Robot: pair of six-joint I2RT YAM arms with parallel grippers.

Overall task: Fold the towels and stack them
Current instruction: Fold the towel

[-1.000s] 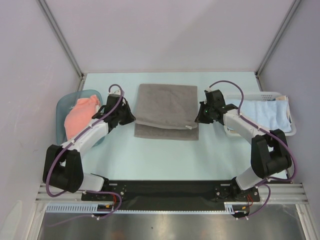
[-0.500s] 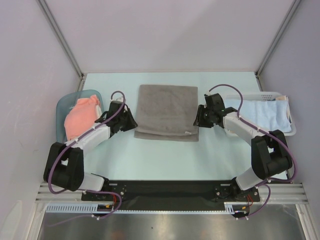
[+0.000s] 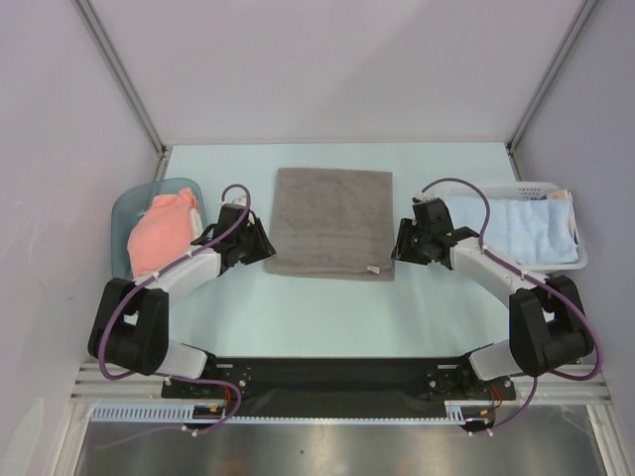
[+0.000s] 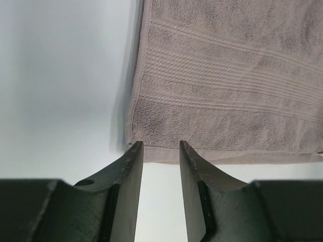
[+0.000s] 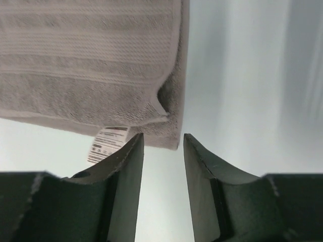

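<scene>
Evidently the grey terry towel [image 3: 332,220], folded double, lies flat in the middle of the pale table [image 3: 327,307]. Its near corners sit just beyond the left gripper [image 4: 160,144] and right gripper [image 5: 162,136], both narrowly parted and empty. For a clean next fold, each should pinch both layers squarely, the right one clear of the small white label [image 5: 108,143]. No white towel shows, and the white plastic lattice basket [image 3: 516,186] partly hides its contents.

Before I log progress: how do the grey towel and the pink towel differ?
The grey towel lies flat and folded on the table; the pink towel sits bunched in the blue tub. The grey towel shows a white label at its near right corner; the pink towel shows none. Neither is stacked on another towel.
</scene>
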